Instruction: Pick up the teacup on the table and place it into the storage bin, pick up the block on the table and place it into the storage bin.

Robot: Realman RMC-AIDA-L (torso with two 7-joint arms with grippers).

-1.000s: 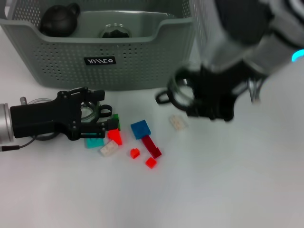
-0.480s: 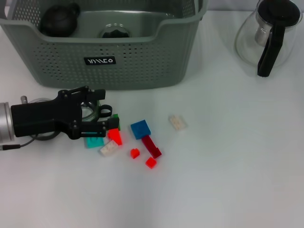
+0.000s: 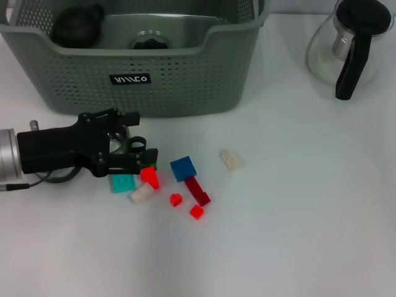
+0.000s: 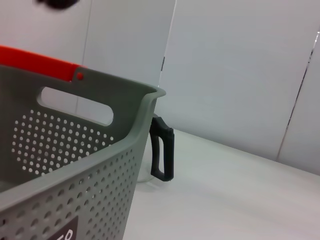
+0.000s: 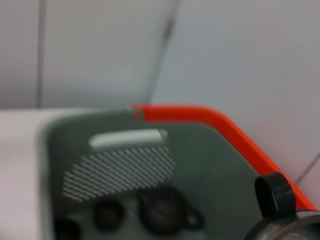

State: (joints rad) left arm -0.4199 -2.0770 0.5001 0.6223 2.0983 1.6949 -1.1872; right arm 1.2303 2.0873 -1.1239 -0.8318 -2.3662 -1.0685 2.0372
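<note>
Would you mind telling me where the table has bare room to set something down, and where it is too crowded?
The table is bare nearest the camera, below the blocks, and to the right, between the cream block and the glass teapot. It is crowded in front of the storage bin, where the left gripper sits low among the blue block and other small blocks.

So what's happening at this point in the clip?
The left gripper is low over the scattered blocks in front of the storage bin, beside a green block and an orange-red block. The right arm is out of the head view; its wrist camera looks down into the bin, where a dark teapot sits. A glass teapot stands on the table.
</note>
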